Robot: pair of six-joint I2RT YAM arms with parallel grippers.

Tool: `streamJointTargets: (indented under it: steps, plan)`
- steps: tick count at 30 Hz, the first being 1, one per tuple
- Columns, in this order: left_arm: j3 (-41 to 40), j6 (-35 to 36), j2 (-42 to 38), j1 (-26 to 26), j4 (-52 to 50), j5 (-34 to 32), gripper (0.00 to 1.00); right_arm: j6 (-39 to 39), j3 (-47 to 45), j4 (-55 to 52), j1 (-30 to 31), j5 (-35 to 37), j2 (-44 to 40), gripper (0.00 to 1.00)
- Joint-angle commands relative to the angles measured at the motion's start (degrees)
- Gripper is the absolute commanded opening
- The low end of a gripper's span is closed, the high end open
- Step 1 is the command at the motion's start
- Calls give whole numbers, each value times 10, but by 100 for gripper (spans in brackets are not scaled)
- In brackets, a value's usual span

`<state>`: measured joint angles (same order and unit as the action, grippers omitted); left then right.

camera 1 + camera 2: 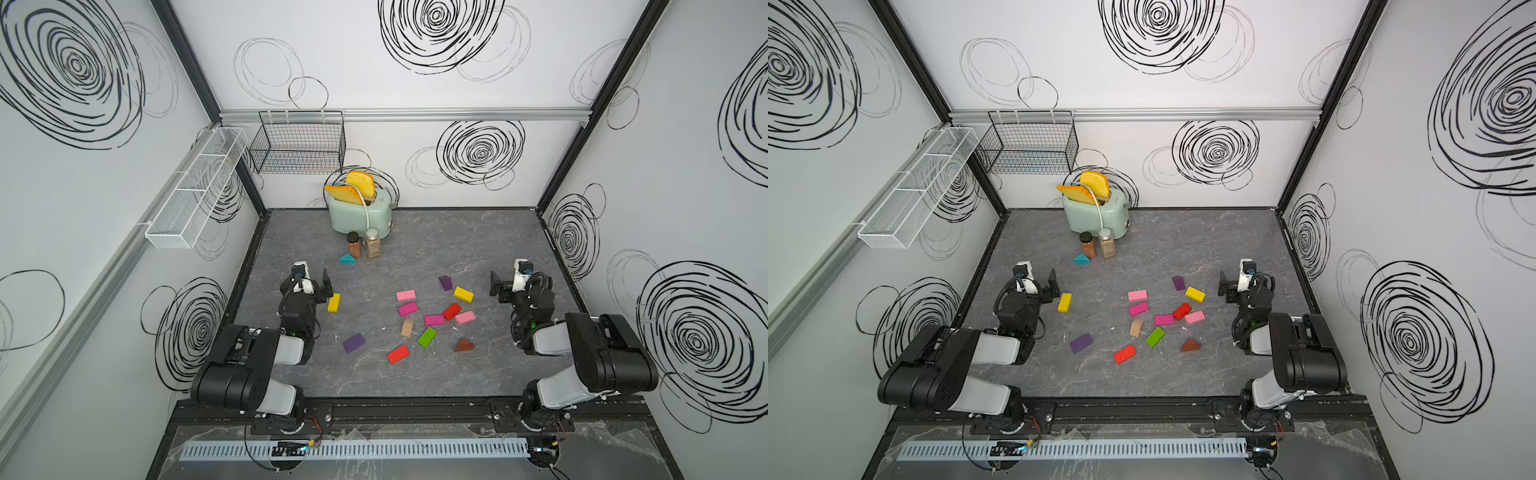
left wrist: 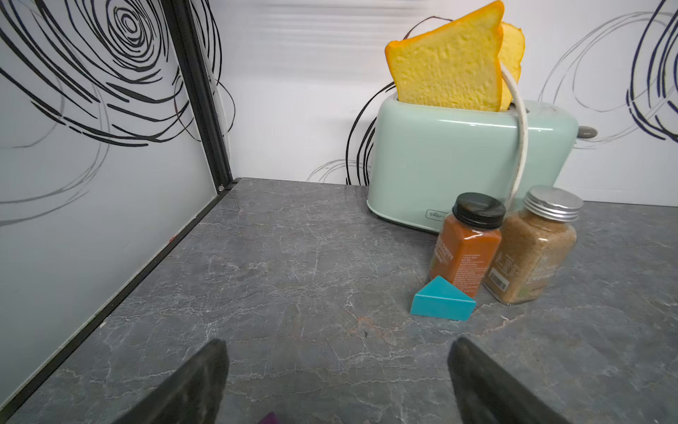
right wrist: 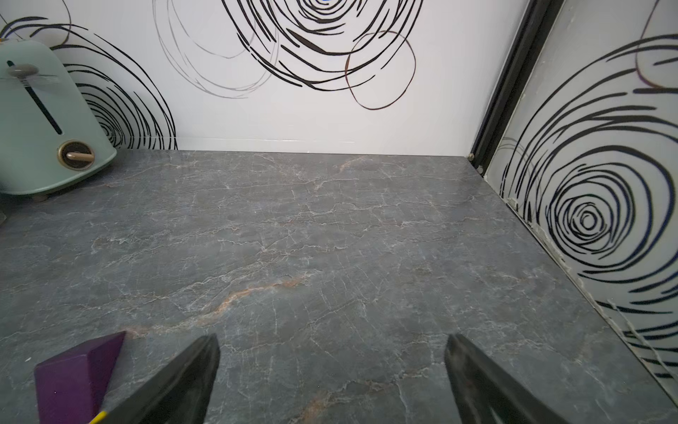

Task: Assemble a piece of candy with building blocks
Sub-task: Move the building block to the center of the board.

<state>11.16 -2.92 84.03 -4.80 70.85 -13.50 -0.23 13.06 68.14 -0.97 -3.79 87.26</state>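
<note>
Top views are showing fourteen building blocks lying loose on the grey table [image 1: 374, 382]: ten bricks, one tan piece and three triangles. The near strip of table is lying open.

Nearest are lying the near red brick [image 1: 398, 354], purple brick [image 1: 353, 343] and brown triangle [image 1: 464, 345]. Behind them, right of centre, these are crowding close together:
- the green brick [image 1: 427, 337] and tan piece [image 1: 407, 328]
- the right magenta brick [image 1: 434, 320] and left magenta brick [image 1: 407, 308]
- the far red brick [image 1: 452, 311]
- the right pink brick [image 1: 465, 317] and left pink brick [image 1: 406, 295]

Farther are lying the right yellow brick [image 1: 463, 294] and purple triangle [image 1: 445, 282].

The left gripper [image 2: 337, 343] and right gripper [image 3: 332, 339] are standing with fingers spread wide, holding nothing. The left yellow brick [image 1: 333, 302] is lying just beside the left gripper.

In the right wrist view, the frame edge is cutting off the purple triangle. In the left wrist view, a purple scrap [image 2: 270, 418] is showing too little to identify.

Farthest, the teal triangle [image 1: 347, 259] is lying just before two spice jars [image 1: 353, 244]. These are standing side by side before the toaster [image 1: 360, 214], which is holding two bread slices [image 1: 360, 185]. The far right corner is lying open.
</note>
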Motion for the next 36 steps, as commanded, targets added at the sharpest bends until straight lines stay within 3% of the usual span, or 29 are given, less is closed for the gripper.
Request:
streamJointTargets:
  steps: [1,15,17,20,22,23,25,27,30,33,36]
  plan:
    - [-1,9,-3,3,39,2,98,0,-3,24,-2,-4,-5,99]
    - [0,8,-2,4,39,4,98,0,-3,23,-4,-6,-5,99]
    - [5,5,-13,1,27,-12,98,5,-4,23,7,37,-12,99]
    - [68,0,-99,-17,-157,-93,98,0,27,-90,33,94,-72,99]
    - [135,-75,-149,-21,-313,-152,98,-4,62,-184,55,116,-110,99]
    - [197,-129,-163,-15,-449,-157,98,3,74,-220,68,126,-131,99]
    - [314,-197,-156,8,-664,-71,98,17,107,-302,86,116,-168,99]
    - [399,-207,-119,23,-800,39,98,25,155,-395,99,75,-199,99]
    - [462,-211,-69,44,-914,104,98,35,247,-538,103,-11,-203,99]
    - [476,-212,-26,76,-955,152,98,42,314,-626,118,-92,-187,99]
    - [487,-227,23,100,-989,152,98,45,340,-666,162,-112,-175,99]
